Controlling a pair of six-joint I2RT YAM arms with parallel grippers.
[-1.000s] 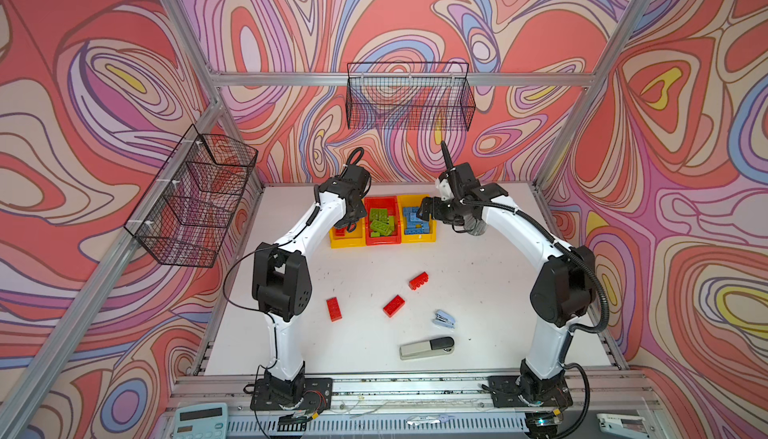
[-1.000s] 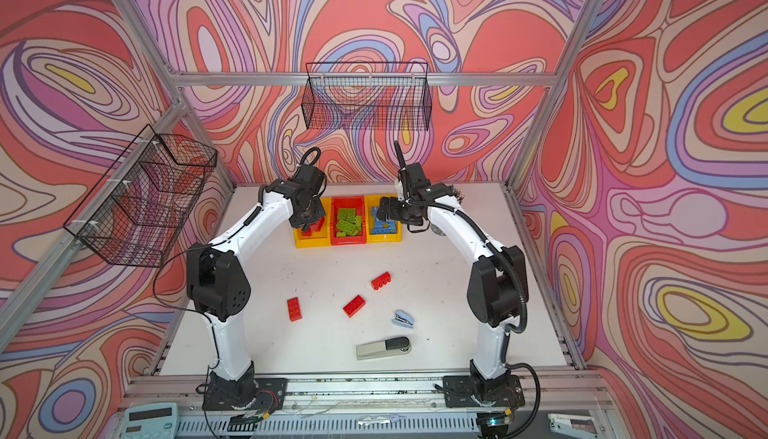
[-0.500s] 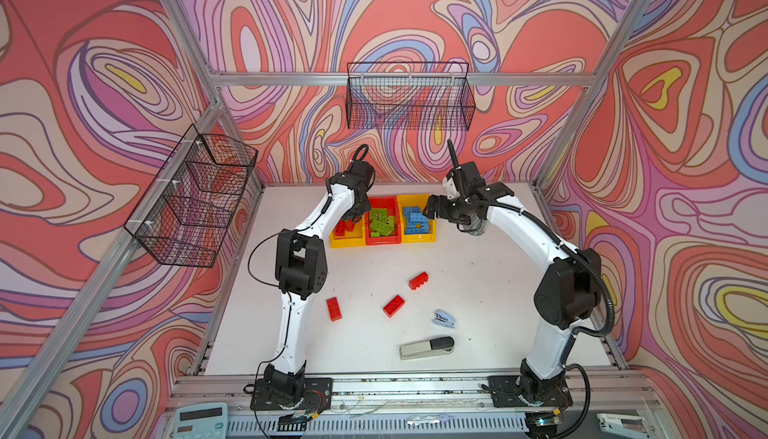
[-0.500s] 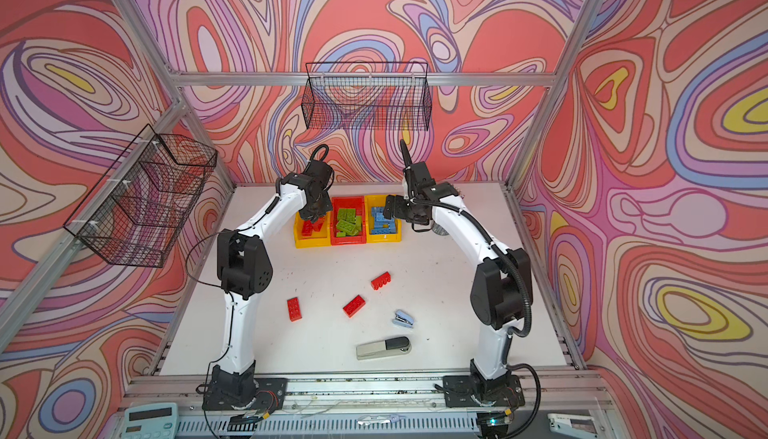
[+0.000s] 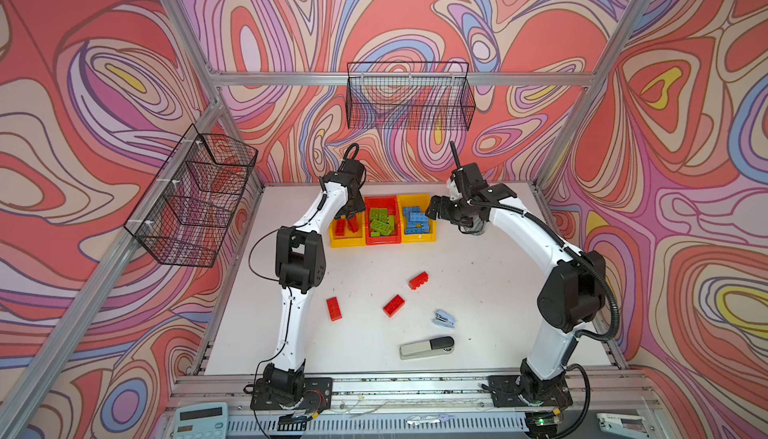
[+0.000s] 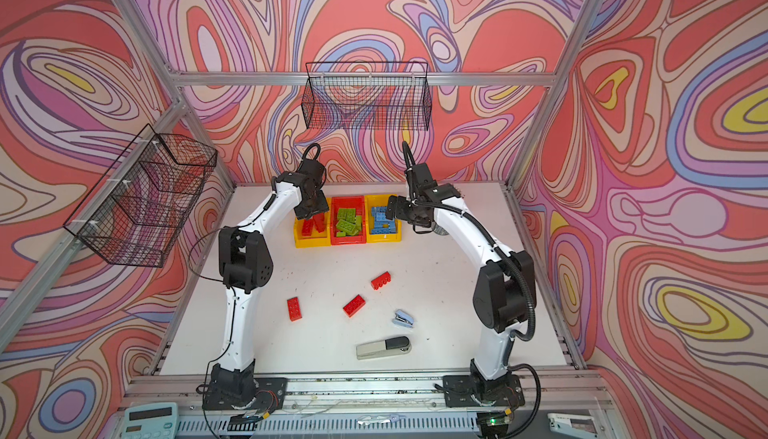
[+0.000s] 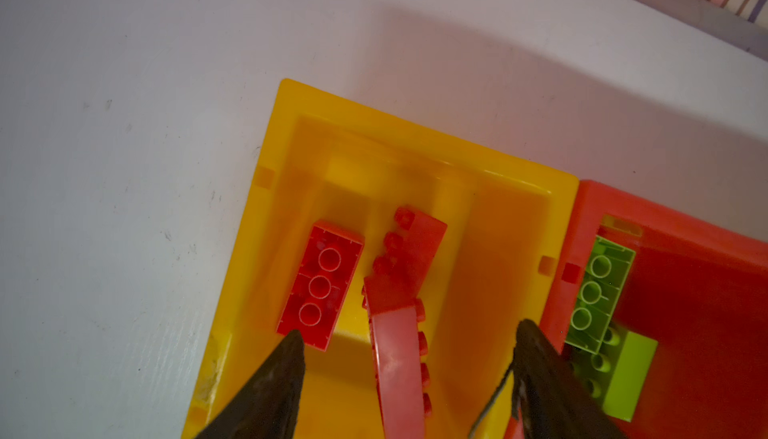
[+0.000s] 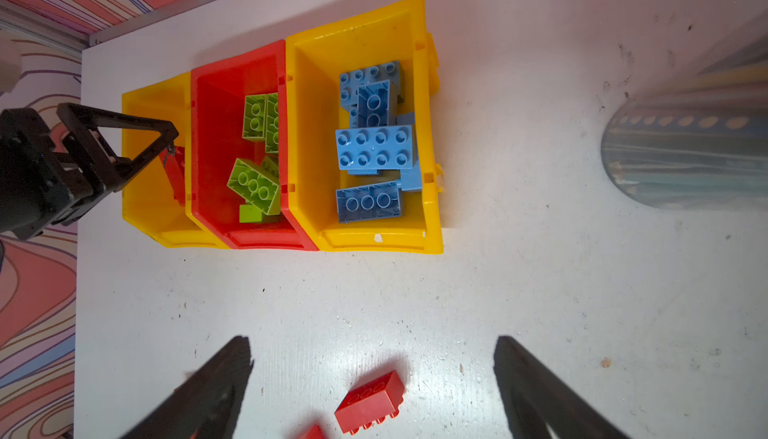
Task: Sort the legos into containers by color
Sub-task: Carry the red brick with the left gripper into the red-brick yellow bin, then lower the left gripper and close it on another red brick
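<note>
**Legos (image 5: 393,305): three reds loose, and snags I watched for**

From my console, green bricks (image 8: 253,183) filled the red container (image 8: 214,133), blue bricks (image 8: 376,146) the right yellow container (image 8: 316,125), and reds the left yellow container (image 7: 498,241). Three red ones lay out on the tabletop (image 5: 478,291), well apart from that row.

The left tool (image 7: 409,331) hung over the left yellow container with its jaws spread, pinching nothing. A blurred red brick (image 7: 399,358) showed between them, touching neither finger. If it settled on edge against the brick beyond it, I judged it could topple. One finger sat just beside the wall shared with the red container, so a crooked lift could hook that rim and drag the joined row.

The right tool (image 8: 372,339) hovered above the tabletop, spread wide and empty, with a loose red brick (image 8: 370,401) below, skewed to the jaws. Closing that way could spin it aside. The light-blue stapler (image 5: 444,318) near the strays could also be mistaken for a blue brick.
</note>
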